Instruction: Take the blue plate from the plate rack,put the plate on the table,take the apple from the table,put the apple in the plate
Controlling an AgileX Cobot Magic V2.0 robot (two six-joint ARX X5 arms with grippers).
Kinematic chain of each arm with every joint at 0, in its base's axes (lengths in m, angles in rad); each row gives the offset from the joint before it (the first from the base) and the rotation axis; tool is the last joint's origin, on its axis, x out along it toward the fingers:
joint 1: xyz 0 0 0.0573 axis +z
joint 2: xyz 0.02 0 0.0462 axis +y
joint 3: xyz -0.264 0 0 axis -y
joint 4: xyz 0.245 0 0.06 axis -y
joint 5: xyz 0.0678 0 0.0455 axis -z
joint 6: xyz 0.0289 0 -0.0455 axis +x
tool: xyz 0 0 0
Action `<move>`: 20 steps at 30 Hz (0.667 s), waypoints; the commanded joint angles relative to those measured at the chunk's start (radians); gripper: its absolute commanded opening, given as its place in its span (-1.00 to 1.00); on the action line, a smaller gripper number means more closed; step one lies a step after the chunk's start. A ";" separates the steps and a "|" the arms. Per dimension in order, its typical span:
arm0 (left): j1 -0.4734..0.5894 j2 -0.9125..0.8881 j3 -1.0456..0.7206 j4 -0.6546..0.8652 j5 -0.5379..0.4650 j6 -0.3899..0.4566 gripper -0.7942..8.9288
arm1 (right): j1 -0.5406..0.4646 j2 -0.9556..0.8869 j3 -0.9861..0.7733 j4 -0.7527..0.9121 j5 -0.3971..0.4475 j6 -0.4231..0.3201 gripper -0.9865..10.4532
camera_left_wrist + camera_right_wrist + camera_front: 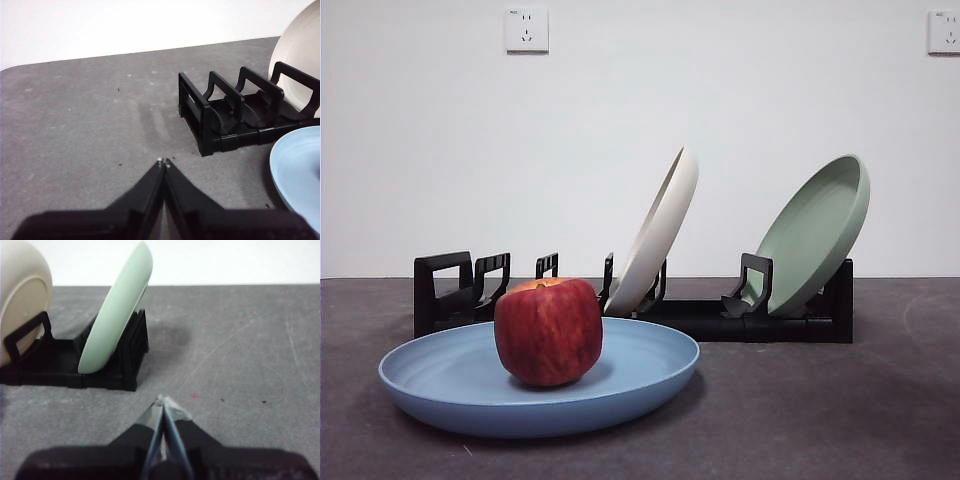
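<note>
- Two tools, both pinched fully together with nothing between the jaws: our left tool (164, 162) hangs over bare table (80, 125), our right tool (163, 401) likewise.
- Apple (548, 332) sits upright inside the blue plate (650, 375), lower left of the front view, plate flat on the table in front of the plate rack (720, 320).
- Looks to us like the job's basically done, so no grab is left to line up.
- Left wrist view catches just the plate's rim at the right edge, close beside the rack's empty end, so our left arm is the nearer one; the apple isn't visible there.
- Right wrist view only shows the sage-green plate (117, 315) and cream plate (22, 300) leaning in their slots, upper left.
</note>
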 commanded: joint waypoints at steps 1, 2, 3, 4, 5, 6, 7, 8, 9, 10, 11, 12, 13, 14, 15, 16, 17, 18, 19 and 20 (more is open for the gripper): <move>0.003 -0.002 -0.013 0.002 -0.001 0.003 -0.84 | -0.001 -0.003 -0.017 0.003 0.003 0.009 -0.83; 0.003 -0.002 -0.013 0.002 -0.001 0.003 -0.84 | -0.001 -0.003 -0.017 0.003 0.003 0.009 -0.83; 0.003 -0.002 -0.013 0.002 -0.001 0.003 -0.84 | -0.001 -0.003 -0.017 0.003 0.003 0.010 -0.83; 0.003 -0.002 -0.013 0.002 -0.001 0.003 -0.84 | -0.001 -0.003 -0.017 0.003 0.002 0.016 -0.83; 0.003 -0.002 -0.013 0.002 -0.001 0.003 -0.84 | -0.001 -0.003 -0.016 0.003 0.003 0.021 -0.83; 0.003 -0.002 -0.013 0.002 -0.001 0.003 -0.84 | -0.001 -0.003 -0.016 0.003 0.003 0.020 -0.83; 0.003 -0.002 -0.013 0.002 -0.001 0.003 -0.84 | -0.001 -0.003 -0.016 0.003 0.004 0.020 -0.83; 0.003 -0.002 -0.013 0.002 -0.001 0.003 -0.84 | -0.002 -0.003 -0.016 0.003 0.008 0.020 -0.83; 0.003 -0.002 -0.013 0.002 -0.001 0.003 -0.84 | -0.002 -0.003 -0.016 0.003 0.009 0.020 -0.83; 0.003 -0.002 -0.013 0.002 -0.001 0.003 -0.84 | -0.002 -0.003 -0.016 0.003 0.009 0.020 -0.83; 0.003 -0.002 -0.013 0.002 -0.001 0.003 -0.84 | -0.001 -0.003 -0.016 0.003 0.008 0.020 -0.83; 0.003 -0.002 -0.013 0.002 -0.001 0.003 -0.84 | -0.002 -0.003 -0.016 0.003 0.008 0.020 -0.83; 0.003 -0.002 -0.013 0.002 -0.001 0.003 -0.84 | -0.002 -0.003 -0.016 0.003 0.008 0.020 -0.83; 0.003 -0.002 -0.013 0.002 -0.001 0.003 -0.84 | -0.002 -0.003 -0.016 0.003 0.008 0.020 -0.83; 0.003 -0.002 -0.013 0.002 -0.001 0.003 -0.84 | -0.002 -0.003 -0.016 0.003 0.008 0.020 -0.83; 0.003 -0.002 -0.013 0.002 -0.001 0.003 -0.84 | -0.002 -0.003 -0.016 0.003 0.008 0.020 -0.83; 0.003 -0.002 -0.013 0.002 -0.001 0.003 -0.84 | -0.002 -0.003 -0.016 0.003 0.008 0.020 -0.83; 0.003 -0.002 -0.013 0.002 -0.001 0.003 -0.84 | -0.002 -0.003 -0.016 0.003 0.008 0.020 -0.83; 0.003 -0.002 -0.013 0.002 -0.001 0.003 -0.84 | -0.002 -0.003 -0.016 0.003 0.008 0.020 -0.83; 0.003 -0.002 -0.013 0.002 -0.001 0.003 -0.84 | -0.002 -0.003 -0.016 0.003 0.008 0.020 -0.83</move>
